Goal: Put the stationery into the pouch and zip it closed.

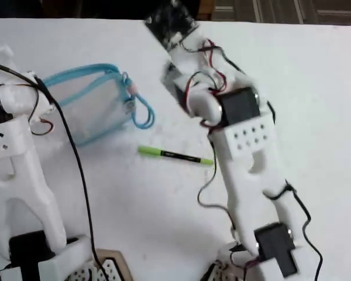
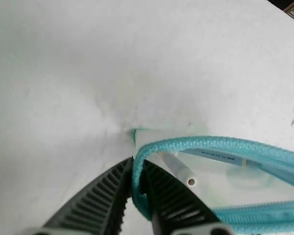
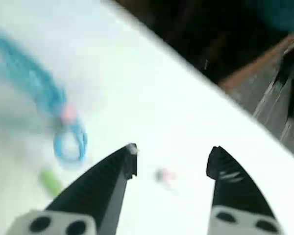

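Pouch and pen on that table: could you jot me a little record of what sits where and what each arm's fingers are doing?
Pouch: clear, turquoise-edged, lying on the table, mouth looks open
Pen: green, on the table beside the pouch, untouched
Left gripper: fingers shut on the pouch's turquoise rim
Right gripper: fingers open, empty, above the table
Inside pouch: a white tube, apparently
Zip: not yet closed
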Controlling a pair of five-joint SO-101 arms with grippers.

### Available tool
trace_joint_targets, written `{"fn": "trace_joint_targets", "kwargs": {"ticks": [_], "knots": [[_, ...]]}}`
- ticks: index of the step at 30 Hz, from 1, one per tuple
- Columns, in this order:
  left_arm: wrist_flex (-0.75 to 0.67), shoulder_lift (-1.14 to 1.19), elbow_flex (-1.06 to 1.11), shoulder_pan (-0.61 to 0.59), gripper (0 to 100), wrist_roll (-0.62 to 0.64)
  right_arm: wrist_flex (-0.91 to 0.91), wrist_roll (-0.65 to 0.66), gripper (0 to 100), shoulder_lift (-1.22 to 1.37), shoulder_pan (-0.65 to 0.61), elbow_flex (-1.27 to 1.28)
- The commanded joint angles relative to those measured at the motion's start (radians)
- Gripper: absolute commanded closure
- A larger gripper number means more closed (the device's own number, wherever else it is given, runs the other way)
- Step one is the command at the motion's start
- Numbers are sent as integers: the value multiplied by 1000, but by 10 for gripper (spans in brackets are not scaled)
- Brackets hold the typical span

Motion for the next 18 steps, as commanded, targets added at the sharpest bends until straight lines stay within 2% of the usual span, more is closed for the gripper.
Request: {"fn": "trace_joint_targets", "kwargs": {"ticks": [1, 7, 18], "knots": [[-15, 30, -15, -1, 978, -6, 110, 160, 772, 51, 21, 74], [-15, 30, -15, -1, 978, -6, 93, 230, 772, 263, 21, 213], [-15, 28, -17, -5, 978, -6, 90, 339, 775, 619, 5, 218]]}}
